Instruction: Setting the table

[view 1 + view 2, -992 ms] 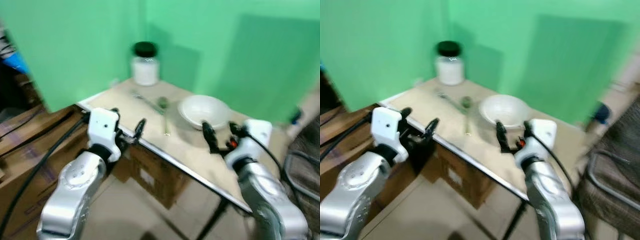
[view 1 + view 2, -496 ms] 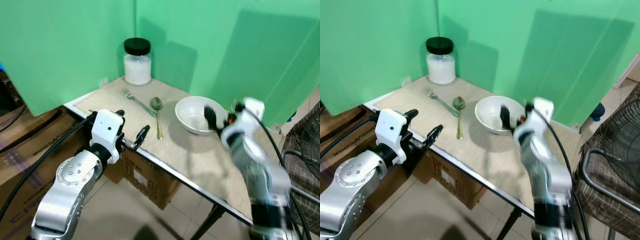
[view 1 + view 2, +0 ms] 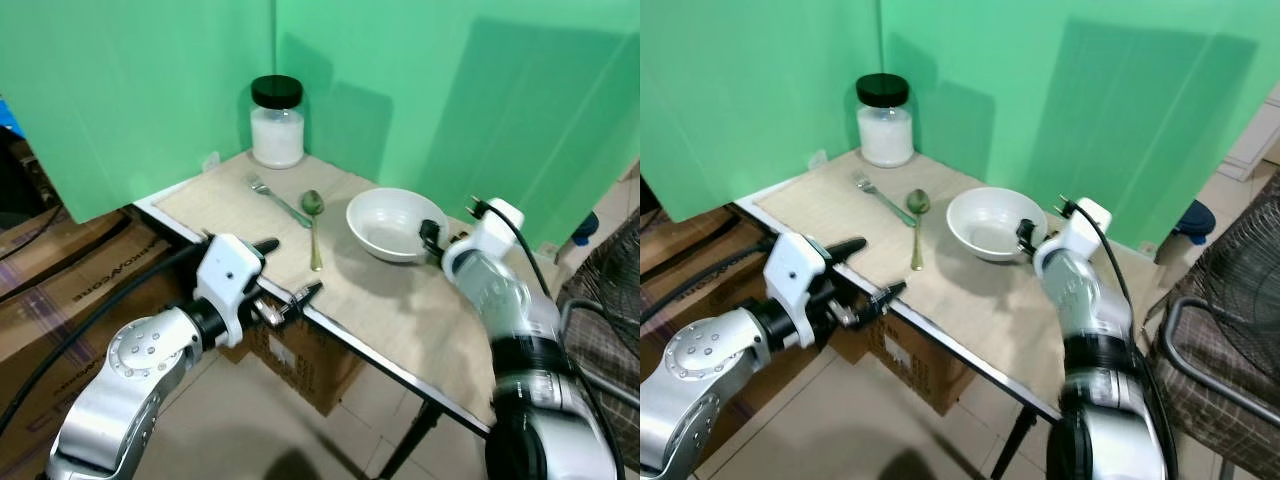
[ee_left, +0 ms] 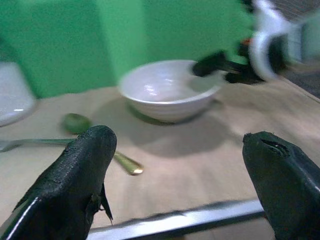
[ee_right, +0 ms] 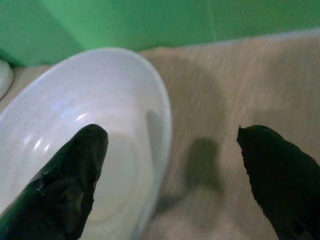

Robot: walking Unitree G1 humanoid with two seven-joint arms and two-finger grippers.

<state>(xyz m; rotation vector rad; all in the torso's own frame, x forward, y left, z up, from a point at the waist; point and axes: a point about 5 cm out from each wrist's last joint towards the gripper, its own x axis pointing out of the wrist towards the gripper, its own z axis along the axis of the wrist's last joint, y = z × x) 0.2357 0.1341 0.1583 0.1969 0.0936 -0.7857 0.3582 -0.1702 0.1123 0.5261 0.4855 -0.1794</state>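
Right pincer has dropped, fingers straddling the bowl rim.

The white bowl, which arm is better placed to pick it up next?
Probably the right. The right tool is open and straddles the white bowl's near rim, one finger over the inside, one outside. The left tool is open at the table's front edge, apart from the bowl.

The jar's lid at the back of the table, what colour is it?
Black. The jar's lid shows best in the right eye view.
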